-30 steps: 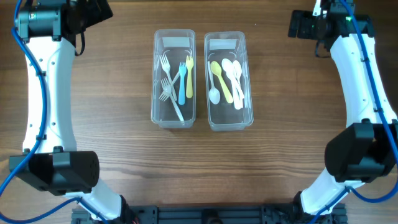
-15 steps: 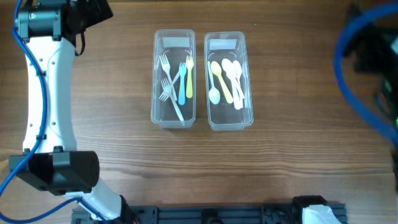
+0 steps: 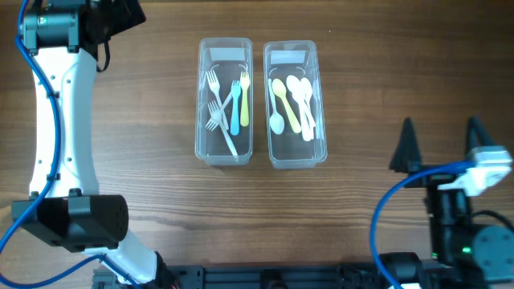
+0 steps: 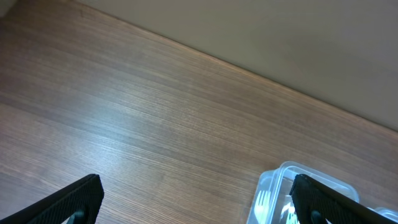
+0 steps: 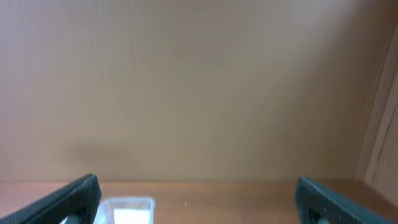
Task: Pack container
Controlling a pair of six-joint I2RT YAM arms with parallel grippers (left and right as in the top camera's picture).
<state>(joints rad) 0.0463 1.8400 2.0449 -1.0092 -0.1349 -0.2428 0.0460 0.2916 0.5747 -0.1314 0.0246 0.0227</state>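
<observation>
Two clear plastic containers stand side by side at the middle of the wooden table. The left container [image 3: 202,104] holds several forks, white, blue and yellow [image 3: 235,100]. The right container [image 3: 322,104] holds several spoons, yellow and white [image 3: 293,100]. My left gripper [image 4: 198,202] is open and empty at the far left corner, above bare table; the left container's corner [image 4: 273,183] shows by its right finger. My right gripper [image 3: 440,144] is open and empty at the near right, fingers pointing away; a container's end [image 5: 127,208] shows low in its view.
The left arm [image 3: 56,120] runs down the table's left side. The right arm's base and blue cable [image 3: 401,201] sit at the near right corner. A wall rises behind the table's far edge [image 5: 199,182].
The right arm has swung from the far right corner down to the near right, close to its base. The left arm and both containers have not moved.
</observation>
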